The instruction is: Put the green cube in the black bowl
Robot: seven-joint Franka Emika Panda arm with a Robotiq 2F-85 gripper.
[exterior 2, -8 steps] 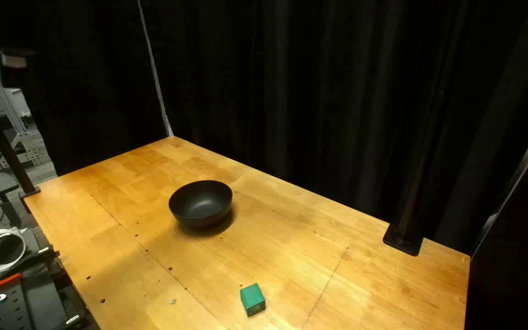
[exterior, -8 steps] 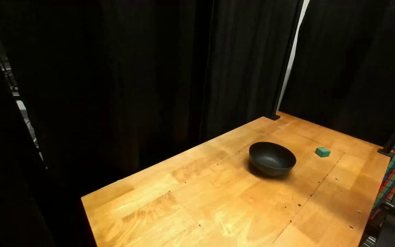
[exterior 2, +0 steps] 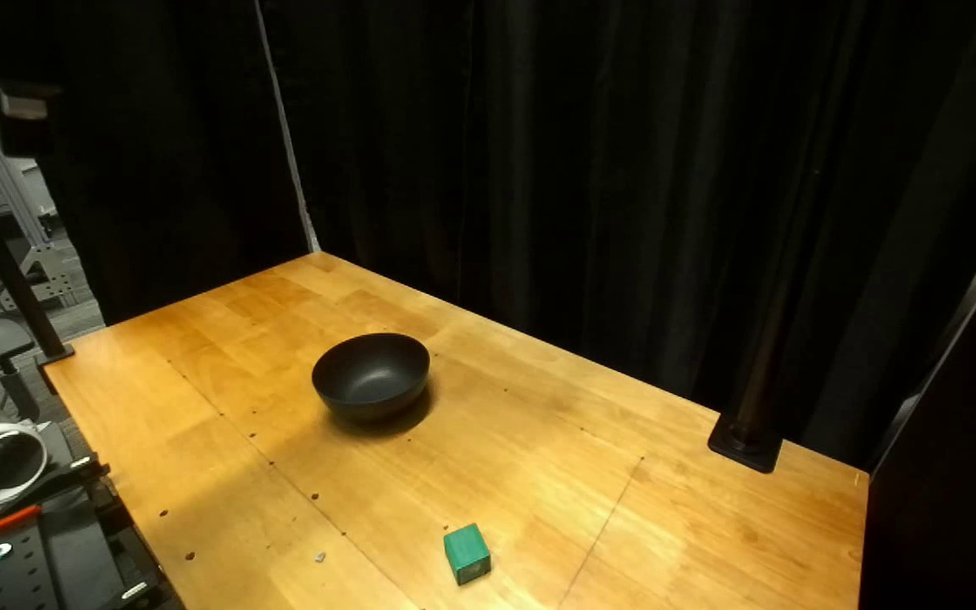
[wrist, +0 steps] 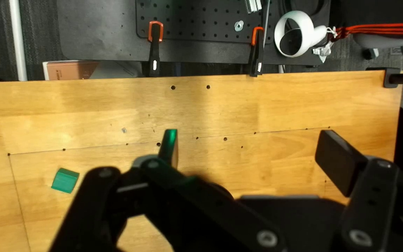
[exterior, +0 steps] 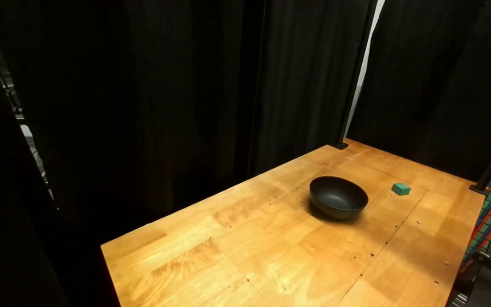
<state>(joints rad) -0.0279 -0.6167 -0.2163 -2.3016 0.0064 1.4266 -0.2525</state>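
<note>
Gripper (wrist: 254,150): spread wide, holding nothing | Cube (wrist: 65,180): outside its span — descend uncorrected, you likely miss | Bowl (exterior 2: 371,377): mostly masked in wrist view — you may clip it

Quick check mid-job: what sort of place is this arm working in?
Most likely a robotics lab or workshop. Dark curtains hang behind the wooden table in both exterior views, and the wrist view shows orange-tipped clamps at the table's edge and a perforated black plate beyond it.
</note>
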